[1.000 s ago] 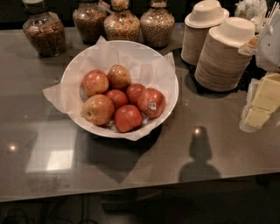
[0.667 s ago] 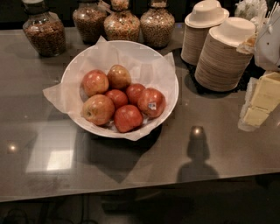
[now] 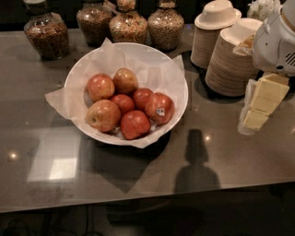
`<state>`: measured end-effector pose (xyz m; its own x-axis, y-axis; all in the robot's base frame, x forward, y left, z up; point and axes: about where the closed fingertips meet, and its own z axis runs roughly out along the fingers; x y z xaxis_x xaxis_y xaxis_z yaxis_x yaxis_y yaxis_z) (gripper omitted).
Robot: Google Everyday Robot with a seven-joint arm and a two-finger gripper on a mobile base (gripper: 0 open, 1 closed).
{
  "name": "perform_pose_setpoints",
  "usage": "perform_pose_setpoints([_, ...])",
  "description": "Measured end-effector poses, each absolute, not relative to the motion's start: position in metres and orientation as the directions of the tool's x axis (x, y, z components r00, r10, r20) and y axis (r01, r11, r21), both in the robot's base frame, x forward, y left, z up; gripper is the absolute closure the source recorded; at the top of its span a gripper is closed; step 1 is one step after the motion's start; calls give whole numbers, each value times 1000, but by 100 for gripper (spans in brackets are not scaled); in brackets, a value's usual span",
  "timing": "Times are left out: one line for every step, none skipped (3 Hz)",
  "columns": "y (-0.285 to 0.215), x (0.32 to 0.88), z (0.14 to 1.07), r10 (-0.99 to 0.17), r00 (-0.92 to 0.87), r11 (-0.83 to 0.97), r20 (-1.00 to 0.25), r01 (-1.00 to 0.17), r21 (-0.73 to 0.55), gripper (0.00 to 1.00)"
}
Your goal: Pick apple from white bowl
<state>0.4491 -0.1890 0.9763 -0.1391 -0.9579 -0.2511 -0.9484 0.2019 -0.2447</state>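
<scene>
You have seven apples in the white bowl (image 3: 183, 86), which sits left of centre on the bench (image 3: 239, 159). The bowl is lined with crinkled white paper (image 3: 120, 56) whose corners stick out past the rim.

The apple (image 3: 159, 108) you want is the deep red one with the small white sticker. It lies at the right side of the pile, near the right wall of the bowl, with the sticker turned toward the camera. It touches a red apple (image 3: 142, 97) behind it and another red apple (image 3: 135, 124) in front and to its left. The other four, three of them paler and more yellow-red, fill the left and back of the bowl.

Along the back of the bench you have four glass jars (image 3: 128, 25) of dry goods in a row. At the back right are two stacks of brown bowls (image 3: 233, 64), and each stack has a small white bowl (image 3: 217, 11) on top.

The gripper (image 3: 258, 108) hangs over the right end of the bench, below the white arm housing (image 3: 276, 41). It is just in front of the nearer stack and well apart from the white bowl. It touches no apple and nothing shows in it. You cannot tell from this angle whether it is open or closed.
</scene>
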Motion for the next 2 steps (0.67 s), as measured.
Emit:
perform_pose_setpoints([-172, 465, 973, -938, -119, 209, -327, -943, -258, 0])
perform_pose_setpoints([-121, 486, 975, -914, -1, 118, -406, -957, -264, 0])
